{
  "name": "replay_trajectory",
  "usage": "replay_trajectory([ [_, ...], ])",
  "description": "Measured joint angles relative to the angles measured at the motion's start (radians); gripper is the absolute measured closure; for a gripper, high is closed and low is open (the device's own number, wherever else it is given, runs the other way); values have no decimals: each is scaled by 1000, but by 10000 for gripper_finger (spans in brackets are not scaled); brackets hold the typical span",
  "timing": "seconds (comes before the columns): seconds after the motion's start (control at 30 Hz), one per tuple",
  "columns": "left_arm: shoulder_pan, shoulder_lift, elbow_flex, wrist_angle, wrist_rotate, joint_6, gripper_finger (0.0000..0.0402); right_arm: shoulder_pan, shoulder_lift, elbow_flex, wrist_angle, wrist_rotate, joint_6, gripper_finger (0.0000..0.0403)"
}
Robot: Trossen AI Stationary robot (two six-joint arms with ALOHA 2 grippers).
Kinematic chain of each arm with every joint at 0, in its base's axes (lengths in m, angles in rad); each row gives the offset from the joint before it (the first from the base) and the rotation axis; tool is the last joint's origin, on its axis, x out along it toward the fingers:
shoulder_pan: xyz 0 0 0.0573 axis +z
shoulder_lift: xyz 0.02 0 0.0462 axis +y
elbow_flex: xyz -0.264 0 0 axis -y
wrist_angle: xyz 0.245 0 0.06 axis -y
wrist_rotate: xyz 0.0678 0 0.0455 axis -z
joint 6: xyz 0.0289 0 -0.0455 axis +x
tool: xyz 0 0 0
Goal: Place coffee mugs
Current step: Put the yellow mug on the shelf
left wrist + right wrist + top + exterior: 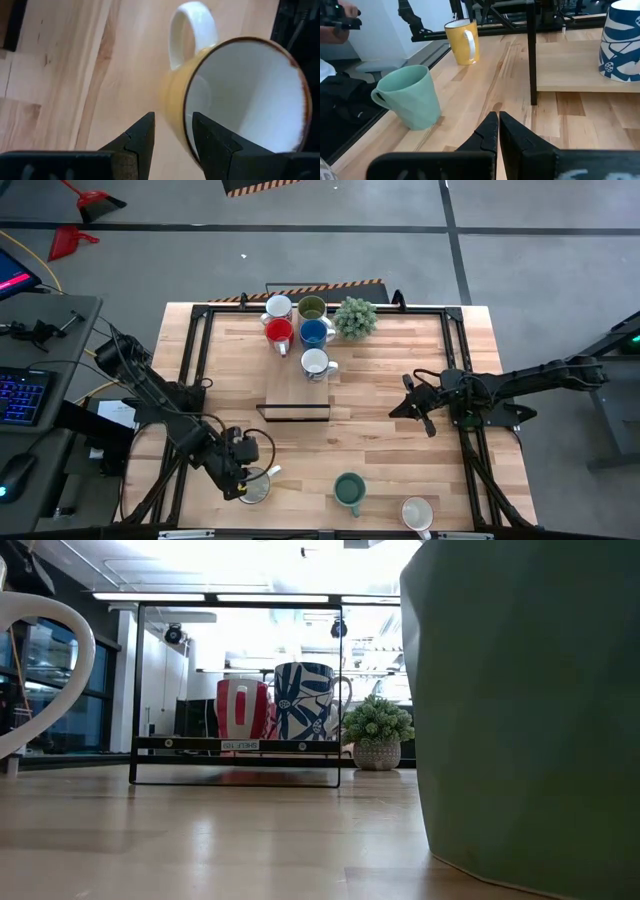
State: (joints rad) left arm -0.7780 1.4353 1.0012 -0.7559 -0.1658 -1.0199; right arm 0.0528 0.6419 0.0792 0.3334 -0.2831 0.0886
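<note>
One yellow mug [235,95] sits at the lower left of the high view, its rim wall between the left gripper's [172,137] spread fingers, not yet pinched. Next: close, lift, carry to the shelf [296,385]. The right gripper [497,131], pressed together, waits mid-right.

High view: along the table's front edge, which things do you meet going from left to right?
Left pincer over the yellow mug → teal mug → white mug.
</note>
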Motion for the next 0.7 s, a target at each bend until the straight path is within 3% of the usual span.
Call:
replay_trajectory([
  [0.7,6,79,0,10,-1,-2,282,0,0,0,-1,0,1,403],
])
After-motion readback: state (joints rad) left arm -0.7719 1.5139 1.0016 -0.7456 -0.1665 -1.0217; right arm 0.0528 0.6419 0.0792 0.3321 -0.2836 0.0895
